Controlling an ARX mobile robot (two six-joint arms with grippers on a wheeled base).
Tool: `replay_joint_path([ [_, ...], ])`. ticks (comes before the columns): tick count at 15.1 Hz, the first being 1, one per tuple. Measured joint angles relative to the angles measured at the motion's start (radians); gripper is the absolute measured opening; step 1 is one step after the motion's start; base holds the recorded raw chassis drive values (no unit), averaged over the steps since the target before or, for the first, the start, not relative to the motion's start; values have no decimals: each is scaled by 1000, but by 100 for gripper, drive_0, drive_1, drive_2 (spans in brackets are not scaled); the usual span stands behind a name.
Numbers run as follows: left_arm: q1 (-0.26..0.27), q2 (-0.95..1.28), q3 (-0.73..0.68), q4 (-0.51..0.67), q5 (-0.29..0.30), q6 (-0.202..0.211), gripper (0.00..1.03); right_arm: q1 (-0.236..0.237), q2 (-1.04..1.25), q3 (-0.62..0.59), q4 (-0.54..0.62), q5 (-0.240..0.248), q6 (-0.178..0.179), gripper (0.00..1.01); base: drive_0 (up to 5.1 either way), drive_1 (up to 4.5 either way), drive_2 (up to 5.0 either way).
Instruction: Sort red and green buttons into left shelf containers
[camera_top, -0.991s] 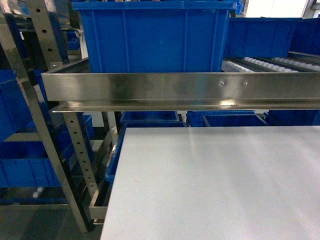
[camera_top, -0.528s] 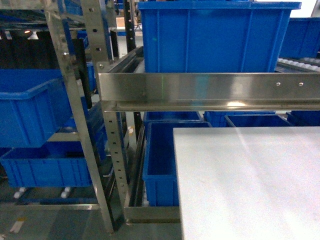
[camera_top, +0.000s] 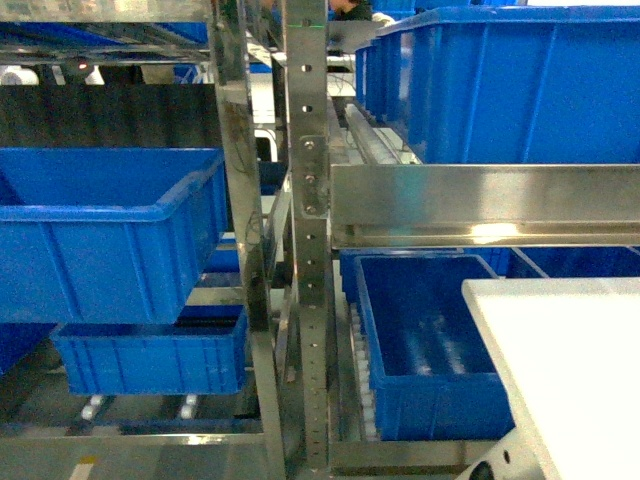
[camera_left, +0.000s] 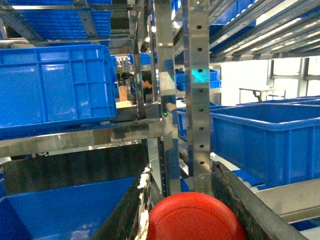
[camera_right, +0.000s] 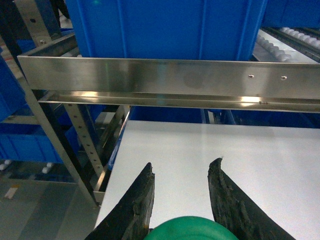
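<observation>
Fingers of the left gripper (camera_left: 192, 200), two dark, rough-surfaced prongs, are closing on a round red mushroom-capped push-button (camera_left: 195, 219), whose glossy cap is filling the gap between them at the bottom of the left wrist view. Only the cap is showing; the body below it is out of frame. Beyond that gripper a perforated upright post of bright steel (camera_left: 197, 95) is rising through the middle of the view, with deep bright blue plastic bins (camera_left: 57, 85) sitting on the shelving on both sides of it.

The right gripper (camera_right: 182, 192) is likewise holding a round green-capped push-button (camera_right: 192, 229) between its two black fingers, the cap peeking up at the bottom edge of the right wrist view. It is hanging above a pale grey tabletop (camera_right: 210, 150). Past the far edge of the tabletop a long, shiny stainless steel rail (camera_right: 170, 82) is running across the view, with a blue bin standing behind it.

Neither gripper is appearing in the head view. That view is showing the same steel racking, a large blue bin with a rolled rim (camera_top: 110, 230) tilting forward on the left shelf, another blue bin (camera_top: 150, 355) lower down, and a corner of the tabletop at lower right.
</observation>
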Motion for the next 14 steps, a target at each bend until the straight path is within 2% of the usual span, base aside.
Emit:
replay_joint_path([
  [10, 0, 1, 0, -2, 0, 0, 31, 0, 0, 0, -3, 0, 0, 30, -496, 244, 244],
  [14, 0, 0, 0, -1, 0, 0, 31, -1, 0, 0, 0, 0, 0, 30, -463, 385, 101],
])
